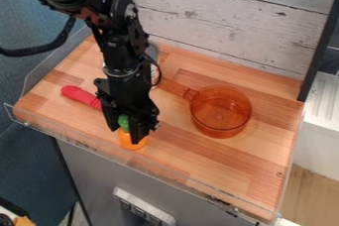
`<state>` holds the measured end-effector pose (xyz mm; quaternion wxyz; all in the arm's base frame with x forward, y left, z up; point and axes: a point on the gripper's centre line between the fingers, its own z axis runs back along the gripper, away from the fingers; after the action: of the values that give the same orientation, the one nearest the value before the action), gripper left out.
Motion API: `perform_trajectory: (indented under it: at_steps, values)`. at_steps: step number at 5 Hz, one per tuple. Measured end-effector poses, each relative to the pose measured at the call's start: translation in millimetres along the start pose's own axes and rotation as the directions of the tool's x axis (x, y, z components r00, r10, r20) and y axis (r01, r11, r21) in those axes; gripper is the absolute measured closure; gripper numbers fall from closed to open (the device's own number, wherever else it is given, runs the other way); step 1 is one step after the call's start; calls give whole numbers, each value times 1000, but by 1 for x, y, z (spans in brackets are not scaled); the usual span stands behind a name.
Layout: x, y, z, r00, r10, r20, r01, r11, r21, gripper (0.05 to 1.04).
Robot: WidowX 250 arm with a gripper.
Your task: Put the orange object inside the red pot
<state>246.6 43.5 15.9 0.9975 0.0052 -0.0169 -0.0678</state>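
The work surface is a butcher-block countertop (218, 168) made of light and reddish-brown wooden strips. A transparent guard (73, 140) runs along its front and left edges. At the rear stands a panel (218, 22) of whitewashed, knotted planks, bounded at the right by a black upright (319, 46). Beneath the countertop is a grey front (92, 168) carrying a power strip (144, 207). A blue surface (23, 84) lies to the left; a white ribbed unit (321, 106) and wood-toned flooring (308, 190) lie to the right.

The gripper (125, 136) is positioned at the orange object (132, 141), near the front edge, at the object's green upper part (124, 122). Its opening and hold cannot be determined. The object is outside the translucent orange-red pot (222, 116), which sits to its right, handle directed toward the upper left. A red item (81, 96) lies left of the arm; a can (153, 54) is partly hidden behind it.
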Motion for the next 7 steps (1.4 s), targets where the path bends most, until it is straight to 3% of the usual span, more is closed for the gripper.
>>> perform_trajectory:
  at_steps: [2, 3, 4, 5, 6, 7]
  values:
    - [15, -1, 11, 999, 13, 43, -14, 1000, 25, 460]
    - [30, -12, 36, 996, 31, 87, -30, 1000, -8, 460]
    - [40, -28, 54, 994, 32, 101, -29, 999, -39, 460]
    - [52, -51, 65, 993, 17, 115, -13, 999, -41, 460]
    - [66, -70, 63, 995, 2, 100, 3, 999, -50, 460]
    - [75, -86, 48, 996, -23, 85, 25, 999, -21, 460]
